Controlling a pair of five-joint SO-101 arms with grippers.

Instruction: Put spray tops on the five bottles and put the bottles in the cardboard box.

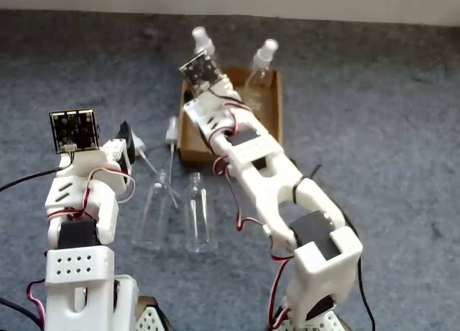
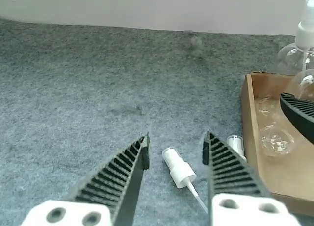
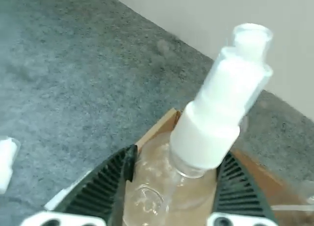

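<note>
Right pincer (image 3: 176, 160), open around a capped bottle (image 3: 216, 118) standing in the cardboard box (image 1: 277, 115), should back away, while left pincer (image 2: 176, 138) hangs open above a spray top (image 2: 179, 169) on the counter (image 2: 73, 88).

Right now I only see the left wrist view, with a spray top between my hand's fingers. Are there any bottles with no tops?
Observer: Yes. Two open bottles lie side by side on the carpet, nearer the arms' bases than your spray top.
Operator: What's that black thing over the box?
Observer: That's the right hand. It is open around a capped bottle standing in the box.
</note>
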